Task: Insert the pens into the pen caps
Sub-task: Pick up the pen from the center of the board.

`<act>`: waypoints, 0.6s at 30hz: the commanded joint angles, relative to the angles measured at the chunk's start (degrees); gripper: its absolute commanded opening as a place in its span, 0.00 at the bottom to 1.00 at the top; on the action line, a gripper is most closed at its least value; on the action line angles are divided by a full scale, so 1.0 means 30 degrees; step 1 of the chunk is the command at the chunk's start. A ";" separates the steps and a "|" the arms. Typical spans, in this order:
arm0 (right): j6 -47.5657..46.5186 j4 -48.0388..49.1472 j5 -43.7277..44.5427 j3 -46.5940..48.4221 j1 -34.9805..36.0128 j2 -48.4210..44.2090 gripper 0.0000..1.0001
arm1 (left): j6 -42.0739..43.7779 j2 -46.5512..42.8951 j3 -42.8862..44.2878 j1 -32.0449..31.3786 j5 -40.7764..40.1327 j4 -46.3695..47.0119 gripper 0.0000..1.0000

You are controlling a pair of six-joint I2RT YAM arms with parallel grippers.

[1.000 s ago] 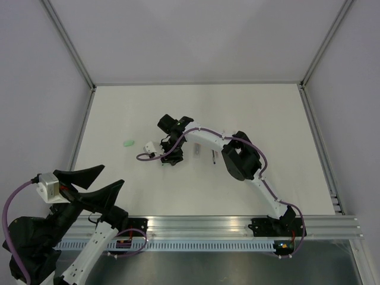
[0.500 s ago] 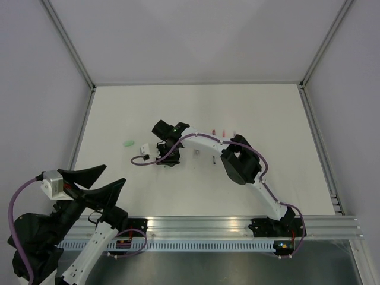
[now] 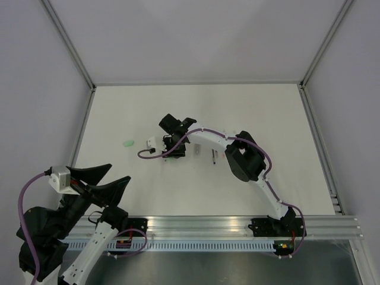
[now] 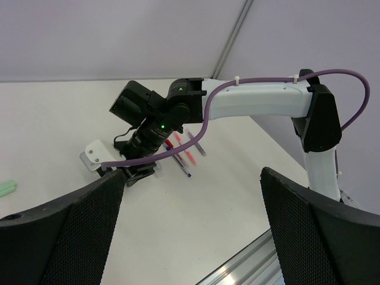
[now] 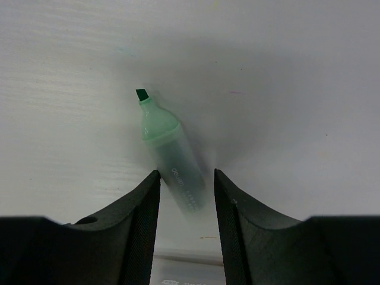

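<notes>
A robotics lab cell. Grey panels [image 3: 190, 35] wall the white table [image 3: 267, 113] (aluminium posts [image 3: 66, 43] at its far corners); a slotted rail [image 3: 208, 224] lines its near edge.

A pale green pen [image 5: 171, 155] lies on the white table [image 5: 297, 83]. Its dark chisel tip points to eleven o'clock and its blurred barrel runs toward five o'clock. The barrel's rear end sits between the two black fingers [image 5: 133, 225] of the right gripper [image 5: 187, 177], which stand apart, with bare table showing on the pen's three o'clock side.
</notes>
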 commanded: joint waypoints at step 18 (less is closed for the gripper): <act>0.3895 0.0760 0.1813 -0.2604 -0.1042 0.2469 0.00 | -0.3884 0.6879 -0.0445 -0.0100 0.2638 0.5694 1.00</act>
